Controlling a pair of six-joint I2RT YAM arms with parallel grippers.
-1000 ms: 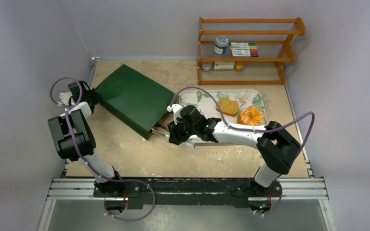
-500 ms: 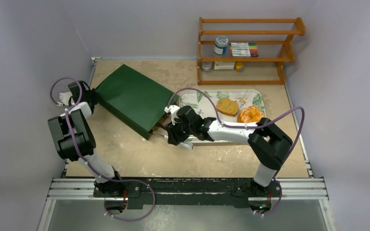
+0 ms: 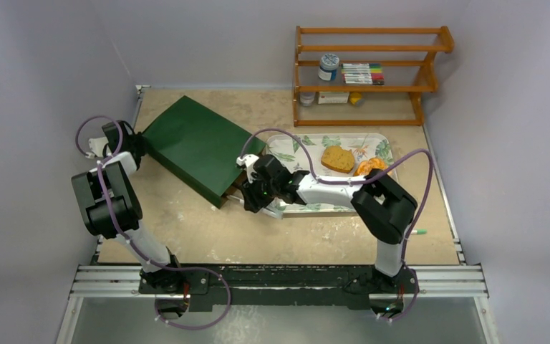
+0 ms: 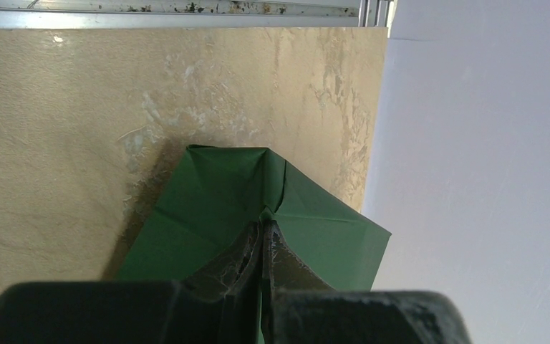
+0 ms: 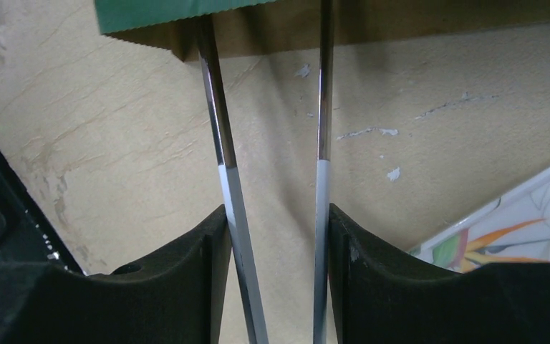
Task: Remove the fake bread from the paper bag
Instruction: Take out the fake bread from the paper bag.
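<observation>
The paper bag (image 3: 197, 147) lies on its side, dark green, with its brown mouth facing the right arm. My left gripper (image 3: 140, 140) is shut on the bag's folded bottom edge (image 4: 215, 208), fingers (image 4: 247, 258) pinched together on the paper. My right gripper (image 3: 251, 195) holds metal tongs (image 5: 218, 143) between its fingers, and the tong arms stand apart. The tong tips reach into the bag's mouth (image 5: 172, 11) and are hidden there. A tan bun (image 3: 337, 158) and an orange pastry (image 3: 370, 166) lie on the tray. No bread shows inside the bag.
A floral tray (image 3: 293, 147) lies right of the bag, and its corner shows in the right wrist view (image 5: 515, 229). A wooden rack (image 3: 372, 72) with a jar and markers stands at the back right. A small pen (image 3: 416, 232) lies near the right edge.
My right arm has moved left toward the bag and the tong tips have gone into its mouth. Its elbow now partly covers the orange pastry. The left arm has not moved.
</observation>
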